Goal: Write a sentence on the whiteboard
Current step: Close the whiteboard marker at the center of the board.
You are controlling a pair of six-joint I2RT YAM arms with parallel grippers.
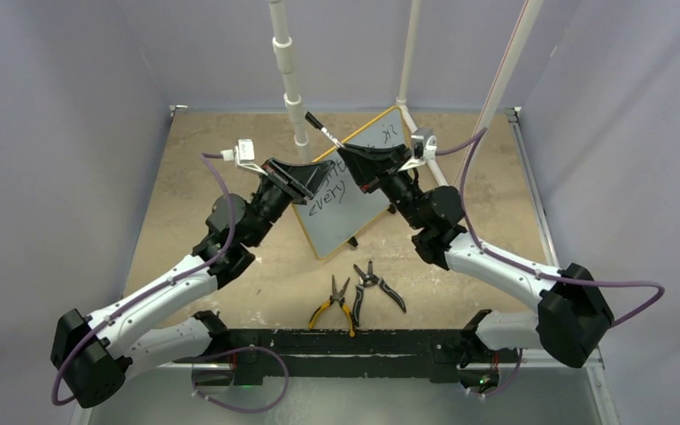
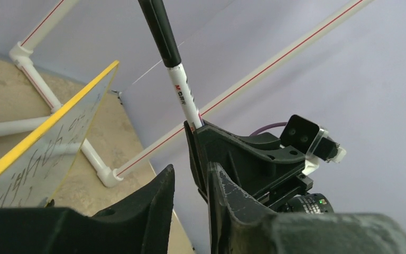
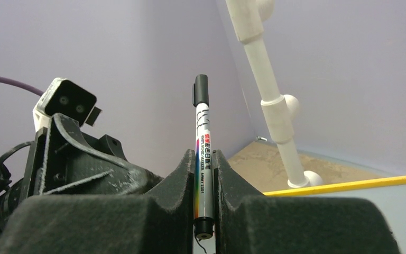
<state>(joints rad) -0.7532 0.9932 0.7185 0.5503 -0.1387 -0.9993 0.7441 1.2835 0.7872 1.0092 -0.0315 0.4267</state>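
The whiteboard (image 1: pixel 350 212) with its yellow rim stands tilted at the table's middle; its face also shows in the left wrist view (image 2: pixel 47 153) and the right wrist view (image 3: pixel 349 217). The sentence (image 1: pixel 328 202) is black script in two lines, partly covered by both grippers. My right gripper (image 1: pixel 354 159) is shut on a white marker (image 3: pixel 203 148) whose black-capped end (image 1: pixel 323 130) points up and away from the board. My left gripper (image 2: pixel 190 180) hovers just left of it over the board, its jaws slightly apart with nothing between them.
Yellow-handled pliers (image 1: pixel 336 303) and black-handled pliers (image 1: pixel 379 283) lie on the tan table in front of the board. White pipes (image 1: pixel 290 80) rise behind it, and another pipe lies along the table at the back right (image 2: pixel 92 153). Purple walls enclose the table.
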